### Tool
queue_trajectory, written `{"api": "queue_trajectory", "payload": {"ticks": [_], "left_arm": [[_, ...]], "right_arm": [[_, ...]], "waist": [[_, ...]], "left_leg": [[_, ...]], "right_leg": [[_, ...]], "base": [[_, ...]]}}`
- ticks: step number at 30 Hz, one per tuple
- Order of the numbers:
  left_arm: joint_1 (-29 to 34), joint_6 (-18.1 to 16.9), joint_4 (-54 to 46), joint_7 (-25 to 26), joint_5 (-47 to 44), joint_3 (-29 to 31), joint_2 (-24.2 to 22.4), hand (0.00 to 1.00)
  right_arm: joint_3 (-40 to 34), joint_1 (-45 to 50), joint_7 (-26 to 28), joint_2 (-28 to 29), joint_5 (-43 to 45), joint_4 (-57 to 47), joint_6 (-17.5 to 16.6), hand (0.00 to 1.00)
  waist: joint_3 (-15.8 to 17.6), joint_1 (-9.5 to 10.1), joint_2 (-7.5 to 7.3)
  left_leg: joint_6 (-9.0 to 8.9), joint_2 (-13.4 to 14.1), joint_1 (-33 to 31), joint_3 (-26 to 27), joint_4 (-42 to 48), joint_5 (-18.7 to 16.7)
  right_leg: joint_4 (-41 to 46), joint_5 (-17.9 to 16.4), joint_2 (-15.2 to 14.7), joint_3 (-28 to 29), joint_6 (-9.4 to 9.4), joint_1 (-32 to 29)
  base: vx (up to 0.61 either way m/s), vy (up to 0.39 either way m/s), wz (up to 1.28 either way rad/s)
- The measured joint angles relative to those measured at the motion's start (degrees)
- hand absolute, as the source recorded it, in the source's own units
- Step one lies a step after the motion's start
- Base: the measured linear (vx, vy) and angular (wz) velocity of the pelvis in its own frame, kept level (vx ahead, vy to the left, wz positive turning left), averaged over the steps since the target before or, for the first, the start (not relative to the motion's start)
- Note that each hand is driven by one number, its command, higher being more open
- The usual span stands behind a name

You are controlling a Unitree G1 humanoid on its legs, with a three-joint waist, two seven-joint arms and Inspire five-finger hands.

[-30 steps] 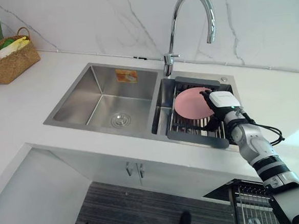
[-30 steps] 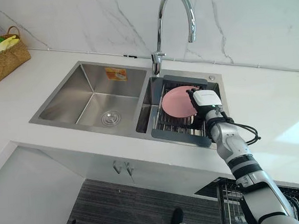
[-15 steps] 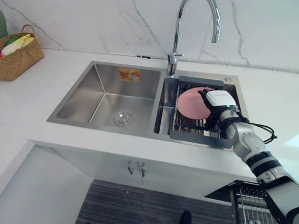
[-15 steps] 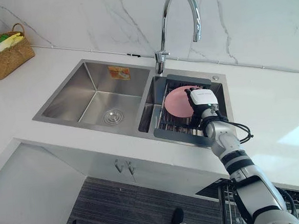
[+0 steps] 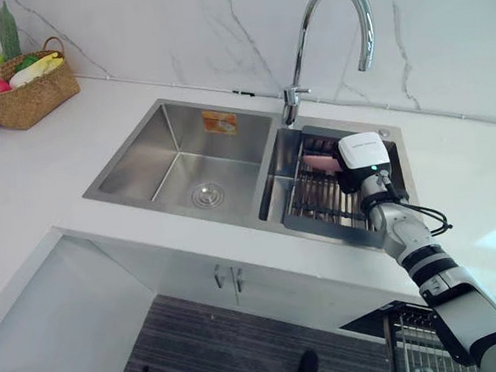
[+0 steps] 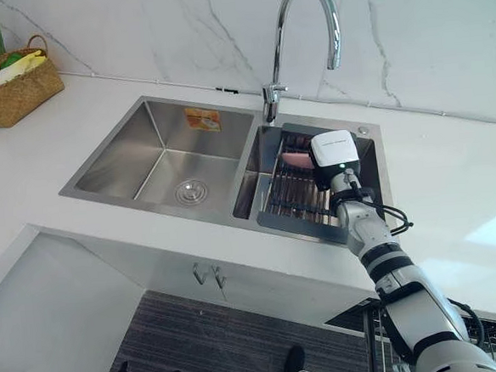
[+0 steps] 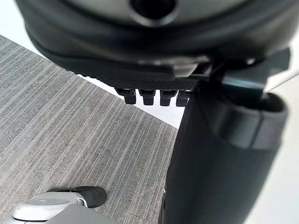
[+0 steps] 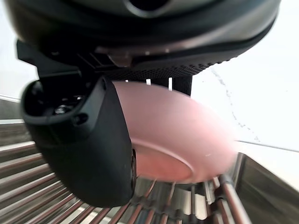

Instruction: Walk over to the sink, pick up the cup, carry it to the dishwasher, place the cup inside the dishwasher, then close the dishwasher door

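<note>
Right hand (image 5: 363, 157) over the rack (image 5: 317, 205) beside the faucet (image 5: 291, 106), thumb and fingers pinching the pink dish (image 8: 187, 135) on its right edge.

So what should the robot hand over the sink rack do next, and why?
Probably lift straight up. The right robot hand has its thumb curled over the pink dish, whose lower edge sits close over the drying rack bars; rising first should keep it from catching before it swings away. The left robot hand hangs idle.

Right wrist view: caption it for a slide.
Right hand pinches the pink dish over the metal rack bars in the sink.
</note>
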Motion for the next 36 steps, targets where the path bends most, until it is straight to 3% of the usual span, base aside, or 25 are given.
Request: {"api": "queue_trajectory", "payload": {"ticks": [26, 36], "left_arm": [[1.1, 1.2, -3.0, 0.0, 0.3, -0.8, 1.2, 1.0], [1.3, 1.2, -3.2, 0.0, 1.4, -0.8, 1.6, 1.0]], "right_arm": [[-1.9, 10.4, -1.8, -0.5, 9.4, -18.8, -0.7, 0.0], [-6.5, 12.5, -4.9, -0.6, 12.3, -24.6, 0.1, 0.0]], "waist": [[0.8, -1.68, 0.12], [0.9, -1.95, 0.52]], "left_leg": [[-0.22, 0.3, 0.9, 2.8, 0.3, -1.0], [-0.39, 0.7, 1.1, 3.6, 0.5, -1.2]], "right_leg": [[0.0, 0.1, 0.6, 2.7, 0.09, -0.7], [0.0, 0.1, 1.0, 3.5, 0.08, -0.8]], "base": [[0.0, 0.008, -0.05], [-0.01, 0.005, -0.03]]}}
